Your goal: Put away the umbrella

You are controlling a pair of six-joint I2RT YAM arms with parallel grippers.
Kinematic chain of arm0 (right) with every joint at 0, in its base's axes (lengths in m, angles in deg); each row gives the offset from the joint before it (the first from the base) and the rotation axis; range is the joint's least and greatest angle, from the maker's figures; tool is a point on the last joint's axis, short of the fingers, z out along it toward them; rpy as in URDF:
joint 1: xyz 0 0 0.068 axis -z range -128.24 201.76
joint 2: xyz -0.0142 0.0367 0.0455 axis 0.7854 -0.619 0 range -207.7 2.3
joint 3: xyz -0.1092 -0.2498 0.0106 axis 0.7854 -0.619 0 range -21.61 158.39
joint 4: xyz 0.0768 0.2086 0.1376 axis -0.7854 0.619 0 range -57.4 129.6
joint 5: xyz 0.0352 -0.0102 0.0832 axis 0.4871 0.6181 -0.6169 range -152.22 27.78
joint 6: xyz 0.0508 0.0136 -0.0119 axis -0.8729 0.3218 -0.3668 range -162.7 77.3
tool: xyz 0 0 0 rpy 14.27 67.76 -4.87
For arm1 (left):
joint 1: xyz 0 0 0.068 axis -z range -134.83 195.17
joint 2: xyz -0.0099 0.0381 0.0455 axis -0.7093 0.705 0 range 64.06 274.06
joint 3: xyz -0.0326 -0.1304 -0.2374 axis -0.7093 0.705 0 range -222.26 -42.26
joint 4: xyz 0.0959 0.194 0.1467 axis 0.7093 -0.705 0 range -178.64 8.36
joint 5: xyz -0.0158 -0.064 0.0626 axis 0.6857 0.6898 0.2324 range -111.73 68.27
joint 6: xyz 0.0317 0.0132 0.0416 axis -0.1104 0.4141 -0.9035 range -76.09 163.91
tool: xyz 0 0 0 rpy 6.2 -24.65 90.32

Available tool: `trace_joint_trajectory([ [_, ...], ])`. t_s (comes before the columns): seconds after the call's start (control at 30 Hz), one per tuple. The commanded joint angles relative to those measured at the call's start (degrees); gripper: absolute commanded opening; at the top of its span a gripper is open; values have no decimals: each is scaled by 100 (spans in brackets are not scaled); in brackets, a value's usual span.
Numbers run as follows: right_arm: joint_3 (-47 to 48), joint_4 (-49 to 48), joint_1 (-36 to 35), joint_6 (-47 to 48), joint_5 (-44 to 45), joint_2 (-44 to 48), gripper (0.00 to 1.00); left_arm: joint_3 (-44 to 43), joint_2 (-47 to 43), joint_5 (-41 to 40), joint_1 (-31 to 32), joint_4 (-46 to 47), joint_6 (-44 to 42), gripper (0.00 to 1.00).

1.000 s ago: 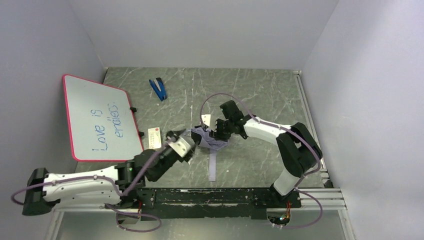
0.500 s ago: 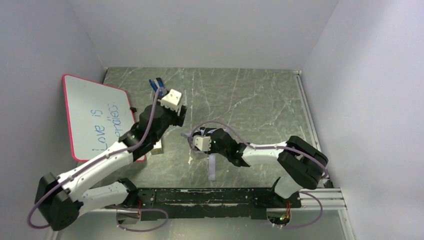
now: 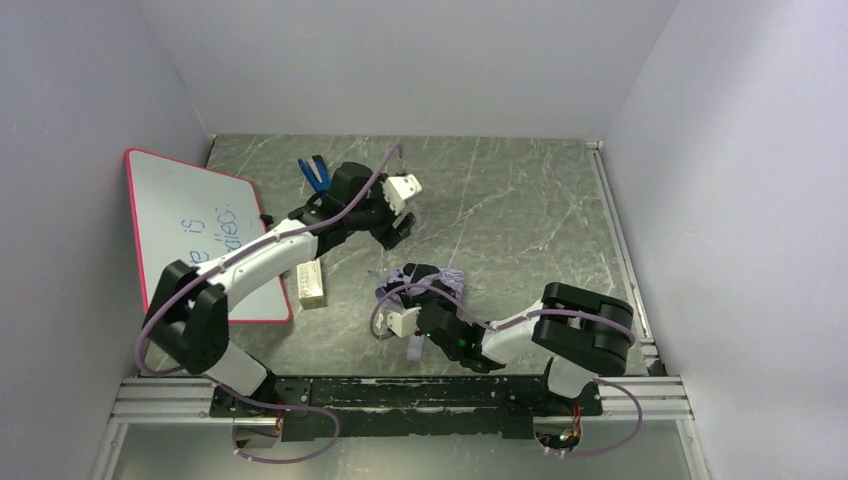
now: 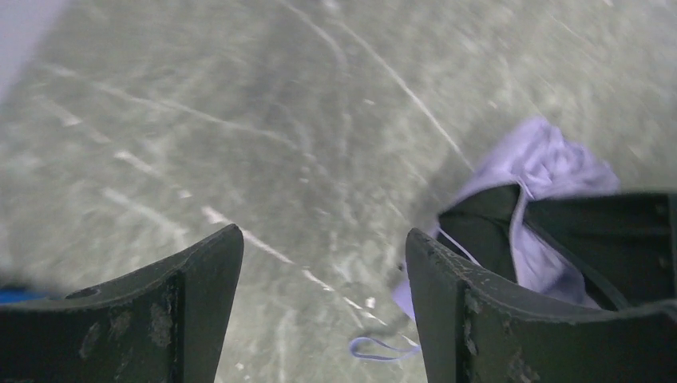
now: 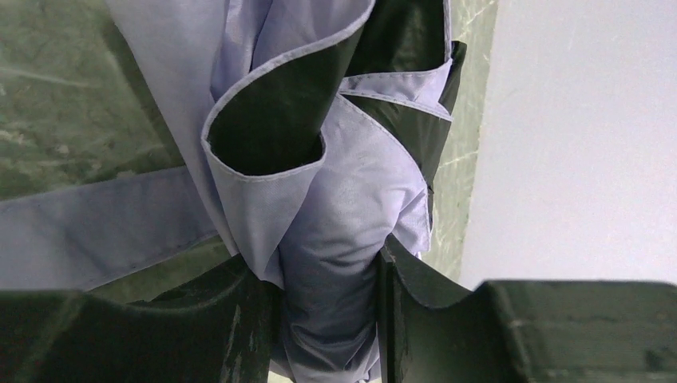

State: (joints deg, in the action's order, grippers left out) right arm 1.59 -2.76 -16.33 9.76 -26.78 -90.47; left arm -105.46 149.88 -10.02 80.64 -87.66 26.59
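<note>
My right claw (image 5: 327,295) is clamped on the umbrella (image 5: 335,199), squeezing its bunched lavender fabric from both sides. The umbrella lies crumpled near the middle of the surface (image 3: 520,220), toward my bases. My left claw (image 4: 319,263) hangs spread wide and empty above the surface, just beyond the umbrella.

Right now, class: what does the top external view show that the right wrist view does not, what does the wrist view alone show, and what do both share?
Only the top external view shows the whiteboard, the blue tool, the small white box and the left gripper, which is open. Only the right wrist view shows the right gripper clamped on bunched fabric, and the fabric's dark inner side. Both show the umbrella and the green table.
</note>
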Motion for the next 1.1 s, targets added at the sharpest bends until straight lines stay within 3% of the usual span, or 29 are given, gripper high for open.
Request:
trace_joint_trajectory([
  [0.0,-429,288,-215,61,334,-312,34,-325,436,1890,-13,-951,-917,77],
  [0.2,-535,85,-379,124,337,-329,34,-947,1339,2731,31,-1842,-1443,78],
  [0.53,-557,112,-458,41,323,-356,33,-1766,2403,2926,565,-3013,-2056,79],
  [1.07,-553,247,-488,-25,340,-280,32,-1623,3320,2431,882,-3138,-2137,78],
])
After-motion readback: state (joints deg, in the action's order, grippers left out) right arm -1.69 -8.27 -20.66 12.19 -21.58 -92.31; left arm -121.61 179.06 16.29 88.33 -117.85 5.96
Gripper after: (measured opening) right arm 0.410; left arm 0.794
